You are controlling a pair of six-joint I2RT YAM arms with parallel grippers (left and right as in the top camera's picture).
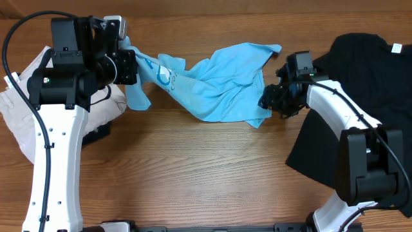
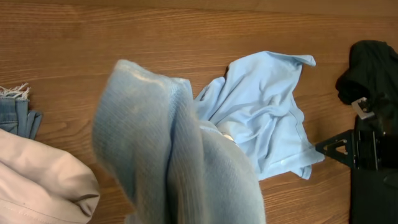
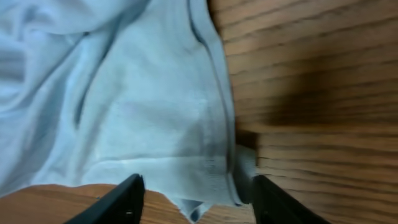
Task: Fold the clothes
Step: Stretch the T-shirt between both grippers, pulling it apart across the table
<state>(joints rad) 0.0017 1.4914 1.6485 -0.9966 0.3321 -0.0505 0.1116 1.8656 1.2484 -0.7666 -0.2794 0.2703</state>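
between the two fingers of the right tool (image 3: pixel 199 202) lies the side hem of the blue shirt (image 3: pixel 124 93). the fingers (image 3: pixel 127 196) stand apart, one on each side of the cloth edge, and they do not press it, so this tool holds nothing. the left tool (image 1: pixel 134 67) is closed on the other end of the same shirt and holds it up from the tabletop (image 1: pixel 193 174). from there the cloth runs as a crumpled band toward the right tool. behind the right tool, partly under its arm, lies the black shirt (image 1: pixel 367 71), well apart from the left tool. a beige cloth (image 1: pixel 19 122) lies just beside the left tool.

i think the step in hand is to take a second hold, so that the blue shirt can be spread flat for folding. to do it well, the right tool should close on the stitched hem itself, not on a loose wrinkle next to it, and close fully before it lifts. then both tools should move apart slowly, at the same height, until the band opens. the right tool should lift clear of the black shirt behind it, so it does not drag it.
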